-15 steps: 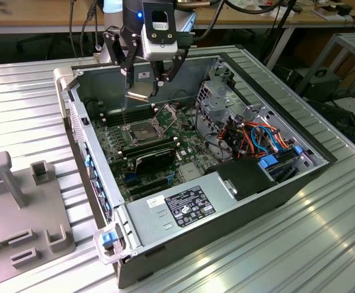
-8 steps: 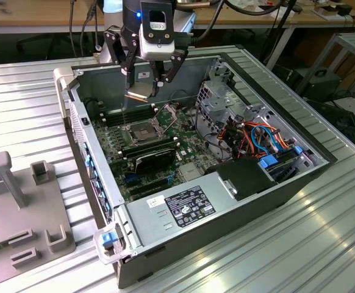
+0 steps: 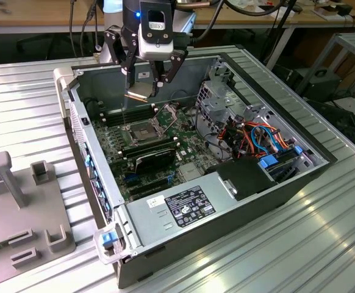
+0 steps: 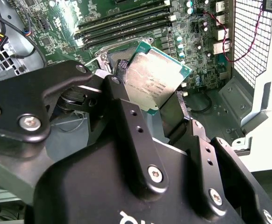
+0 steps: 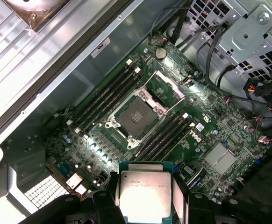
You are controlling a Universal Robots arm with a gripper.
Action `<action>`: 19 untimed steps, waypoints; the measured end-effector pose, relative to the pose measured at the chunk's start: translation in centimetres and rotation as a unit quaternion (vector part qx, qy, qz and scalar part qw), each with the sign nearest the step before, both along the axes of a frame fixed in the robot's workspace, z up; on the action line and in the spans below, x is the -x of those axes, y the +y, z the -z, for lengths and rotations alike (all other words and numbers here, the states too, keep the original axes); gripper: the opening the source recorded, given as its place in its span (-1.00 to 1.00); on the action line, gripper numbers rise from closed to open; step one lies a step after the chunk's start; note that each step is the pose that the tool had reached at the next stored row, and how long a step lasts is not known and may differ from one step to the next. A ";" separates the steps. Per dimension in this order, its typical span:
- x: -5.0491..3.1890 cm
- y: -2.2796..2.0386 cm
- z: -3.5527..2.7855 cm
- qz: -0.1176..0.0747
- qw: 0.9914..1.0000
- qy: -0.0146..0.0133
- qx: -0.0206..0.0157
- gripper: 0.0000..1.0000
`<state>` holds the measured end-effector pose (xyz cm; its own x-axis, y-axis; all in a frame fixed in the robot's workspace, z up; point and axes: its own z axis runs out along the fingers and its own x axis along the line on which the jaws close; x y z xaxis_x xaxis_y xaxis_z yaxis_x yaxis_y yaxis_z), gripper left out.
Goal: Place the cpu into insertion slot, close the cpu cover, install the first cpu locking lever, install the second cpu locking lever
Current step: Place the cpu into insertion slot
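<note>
One cpu (image 3: 136,93) is held gripped between the clenched jaws of the gripper (image 3: 144,88), aloft over the motherboard (image 3: 193,143). One insertion slot (image 5: 137,116) is seen bare below, apart from it, with one cpu cover (image 5: 166,87) raised.

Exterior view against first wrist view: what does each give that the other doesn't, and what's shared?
Exterior view: the open grey computer case on the ribbed metal table, a grey fixture at the exterior view's left. First wrist view: a look down into the square dark insertion slot, empty, its thin silver hinged cover raised. Both: the black gripper holding the flat square silver-topped cpu above the green motherboard.
</note>
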<state>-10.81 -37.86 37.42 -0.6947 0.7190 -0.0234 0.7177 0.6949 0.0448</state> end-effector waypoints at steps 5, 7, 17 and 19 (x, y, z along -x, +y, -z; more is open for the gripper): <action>0.00 0.00 0.00 0.000 1.000 0.000 0.000 0.08; 0.00 0.00 0.00 0.000 1.000 0.000 0.000 0.08; -0.02 0.00 0.16 0.073 0.997 0.000 0.000 0.08; -0.09 0.05 0.21 0.073 0.997 0.000 0.000 0.08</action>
